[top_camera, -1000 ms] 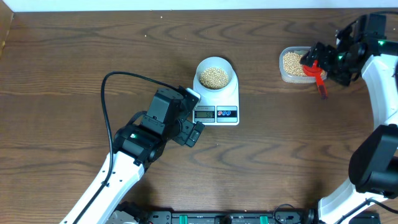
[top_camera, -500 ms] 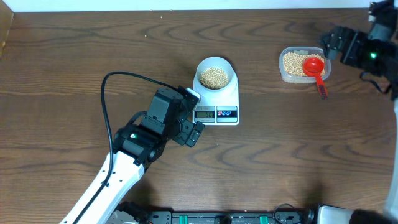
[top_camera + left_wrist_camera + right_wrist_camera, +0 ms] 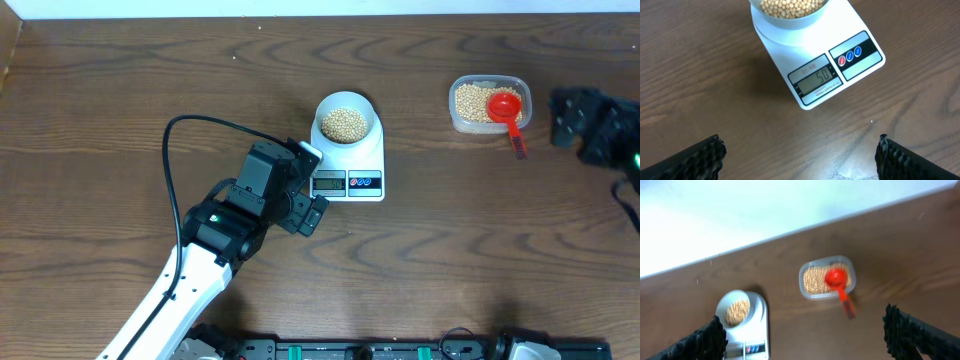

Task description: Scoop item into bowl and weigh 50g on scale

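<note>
Left wrist view: my left gripper (image 3: 799,147) gapes empty before the scale (image 3: 840,65), which carries the bowl (image 3: 790,22) of beans (image 3: 790,6), its display (image 3: 815,80) apparently reading 50. My right gripper (image 3: 804,322), also spread empty, hangs apart from the scoop (image 3: 837,280) in the tub (image 3: 810,292). Weighing looks done.

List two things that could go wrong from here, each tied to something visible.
1. The left gripper, fingers open, hovers beside the scale, at its front corner; a bump could shift the bowl and upset the display, which reads about 50.
2. The red scoop lies in the tub of beans with its handle overhanging the rim; it might tip out.
</note>
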Tool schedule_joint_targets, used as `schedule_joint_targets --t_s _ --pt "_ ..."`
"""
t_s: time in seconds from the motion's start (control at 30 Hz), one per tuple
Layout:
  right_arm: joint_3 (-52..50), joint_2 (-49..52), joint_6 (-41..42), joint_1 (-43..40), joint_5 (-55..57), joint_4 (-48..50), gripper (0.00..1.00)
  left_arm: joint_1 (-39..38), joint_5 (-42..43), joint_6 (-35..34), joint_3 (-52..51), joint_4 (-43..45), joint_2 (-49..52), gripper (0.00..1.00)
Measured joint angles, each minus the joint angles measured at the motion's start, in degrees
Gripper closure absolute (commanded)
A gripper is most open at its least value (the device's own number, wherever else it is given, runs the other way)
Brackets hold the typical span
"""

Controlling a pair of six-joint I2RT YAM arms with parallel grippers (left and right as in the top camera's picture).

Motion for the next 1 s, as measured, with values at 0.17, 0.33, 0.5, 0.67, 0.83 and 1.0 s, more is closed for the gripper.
schedule_joint_targets --t_s 0.17,0.33,0.5,0.67,0.83,1.0 --pt "-5.5 -7.3 -0.7 1.2 1.9 5.8 0.01 0.0 0.0 0.0 0.0 0.0 0.0 0.02" --pt "-21.0 -15.3 -1.3 1.7 4.5 19.0 0.01 0.0 0.0 0.0 0.0 0.0 0.0 0.02" --pt "-40.7 -25.4 -1.5 1.7 6.4 35.7 0.01 0.0 0.0 0.0 0.0 -0.1 0.0 0.02" --pt "-54.2 -33.3 -1.5 1.7 7.0 49.8 0.01 0.0 0.0 0.0 0.0 0.0 0.0 0.02" --pt "-68.4 -40.2 -1.5 1.7 7.4 63.1 0.01 0.0 0.0 0.0 0.0 0.0 0.0 0.02" --pt "-79.9 -46.2 -1.5 1.7 7.7 73.1 0.01 0.0 0.0 0.0 0.0 0.0 0.0 0.02"
